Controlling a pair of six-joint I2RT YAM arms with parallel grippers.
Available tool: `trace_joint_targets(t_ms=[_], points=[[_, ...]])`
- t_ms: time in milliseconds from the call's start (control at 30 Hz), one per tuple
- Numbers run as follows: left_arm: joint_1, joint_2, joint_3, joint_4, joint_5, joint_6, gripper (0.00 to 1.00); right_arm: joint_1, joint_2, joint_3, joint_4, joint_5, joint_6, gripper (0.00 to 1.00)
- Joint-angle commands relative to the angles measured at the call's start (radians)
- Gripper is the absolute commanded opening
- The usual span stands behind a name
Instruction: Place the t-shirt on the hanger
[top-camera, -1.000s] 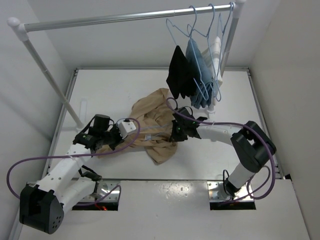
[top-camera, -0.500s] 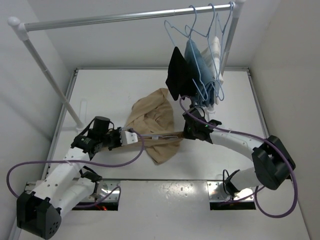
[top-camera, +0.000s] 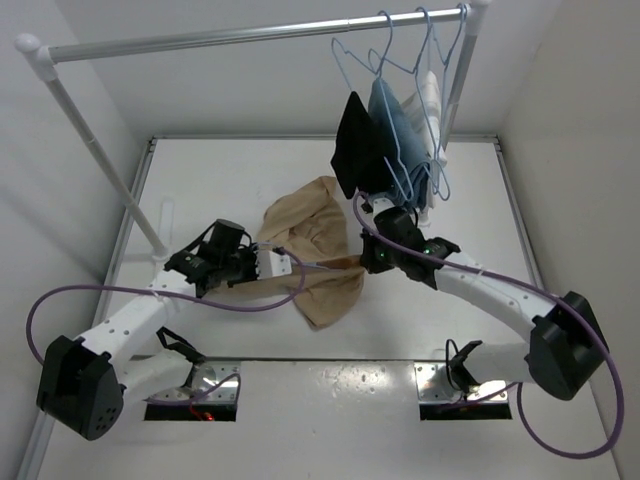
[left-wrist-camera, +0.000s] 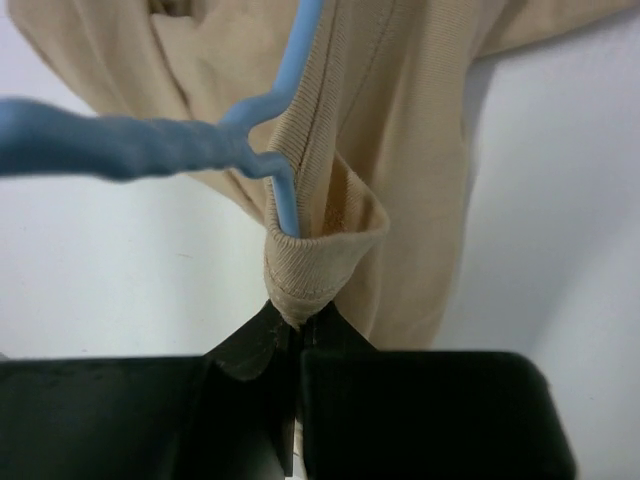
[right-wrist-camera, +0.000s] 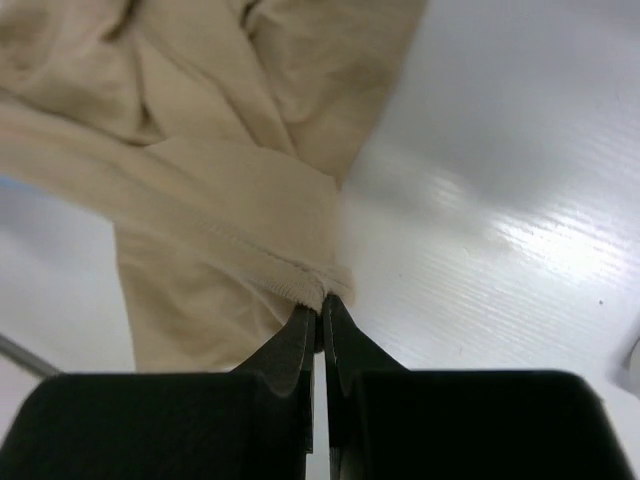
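T-shirt lies bunched mid-table, below the rail and just in front of the hanging black garment. Left gripper is pinched tight on a ribbed fold of the shirt's edge, jaws fully together with cloth between them. Right gripper is likewise clamped on a stitched hem, no gap visible. In the overhead view the two grips sit at opposite sides of the garment with a band of cloth drawn taut between them. Hanger: its blue wire runs down into the pocket of the fold held by the left gripper, so one end appears already seated inside the shirt; the far end is hidden by cloth, cannot tell where it sits. Judged step: spreading the opening so the frame can go in. To do it well, hold both pinches firm, pull apart evenly and level so the wire does not pop from the fold, avoid overstretching the rib, and mind the right arm's closeness to the hanging clothes.
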Motion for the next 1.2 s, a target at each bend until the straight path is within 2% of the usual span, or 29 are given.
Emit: trace_joint_targets(t_ms=[0, 167, 300, 433, 467, 633, 733, 967, 1167], points=[[-0.018, 0.004, 0.055, 0.029, -0.041, -0.048, 0.00, -0.001, -0.060, 0.037, 0.009, -0.076, -0.119, 0.00], [-0.107, 0.013, 0.090, -0.011, 0.028, -0.035, 0.00, -0.001, -0.052, 0.090, 0.020, -0.233, -0.159, 0.00], [-0.152, 0.024, 0.175, -0.061, 0.129, -0.092, 0.00, 0.031, 0.011, 0.190, -0.033, -0.264, -0.200, 0.00], [-0.175, -0.008, 0.184, -0.061, 0.193, -0.101, 0.00, 0.053, 0.000, 0.176, -0.069, -0.335, -0.233, 0.00], [-0.175, -0.017, 0.172, -0.061, 0.203, -0.101, 0.00, 0.053, -0.009, 0.176, -0.069, -0.354, -0.243, 0.03], [-0.175, -0.031, 0.160, -0.061, 0.226, -0.101, 0.00, 0.053, -0.033, 0.178, -0.150, -0.393, -0.254, 0.53], [-0.155, -0.022, 0.160, -0.061, 0.277, -0.101, 0.00, 0.053, -0.067, 0.193, -0.173, -0.393, -0.265, 0.60], [-0.106, -0.022, 0.150, -0.052, 0.349, -0.101, 0.00, 0.053, -0.168, 0.146, -0.201, -0.402, -0.340, 0.61], [-0.086, -0.065, 0.132, -0.052, 0.404, -0.083, 0.00, 0.053, -0.378, -0.044, 0.001, -0.513, -0.369, 0.61]])
